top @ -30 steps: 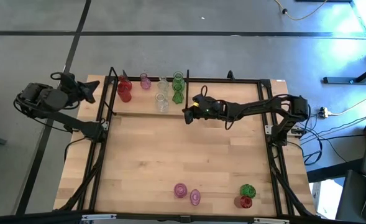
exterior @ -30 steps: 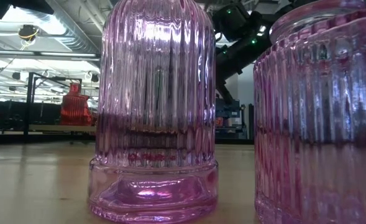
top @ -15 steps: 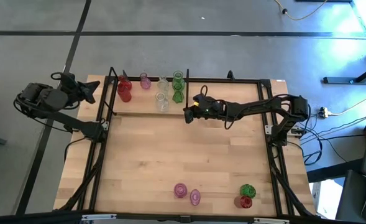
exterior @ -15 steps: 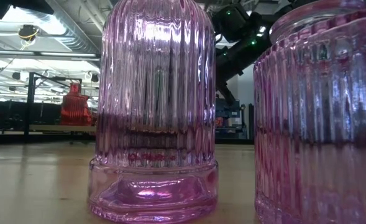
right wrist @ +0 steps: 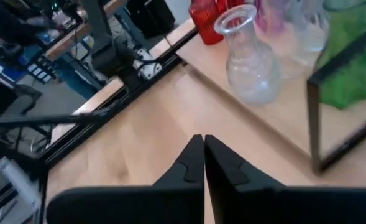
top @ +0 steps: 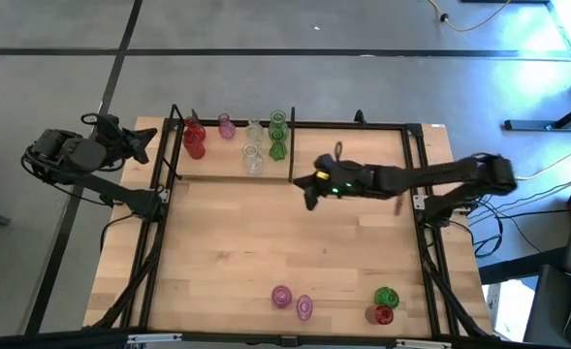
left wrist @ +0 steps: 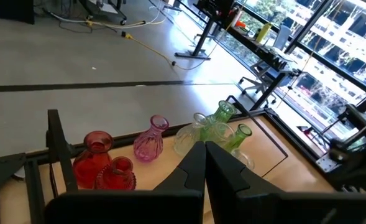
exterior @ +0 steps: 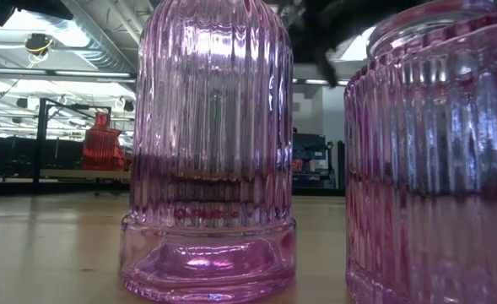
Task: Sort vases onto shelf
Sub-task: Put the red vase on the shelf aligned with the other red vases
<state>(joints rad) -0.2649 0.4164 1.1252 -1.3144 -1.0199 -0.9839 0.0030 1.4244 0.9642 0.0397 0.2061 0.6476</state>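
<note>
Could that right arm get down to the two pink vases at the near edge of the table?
Probably yes. The right gripper, shut and empty, hangs over bare tabletop, with nothing between it and the pink vases.

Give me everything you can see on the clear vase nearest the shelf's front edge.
The clear vase is a small bud vase of ribbed, see-through glass, with a round belly, narrow neck and flared open mouth. It looks empty. It stands upright on the light-wood shelf, near the front edge, in front of the other vases and apart from them. A green vase stands just to its right in the high view. Nothing grips it; the right tool, shut, hangs over the table beyond the shelf's corner.
</note>
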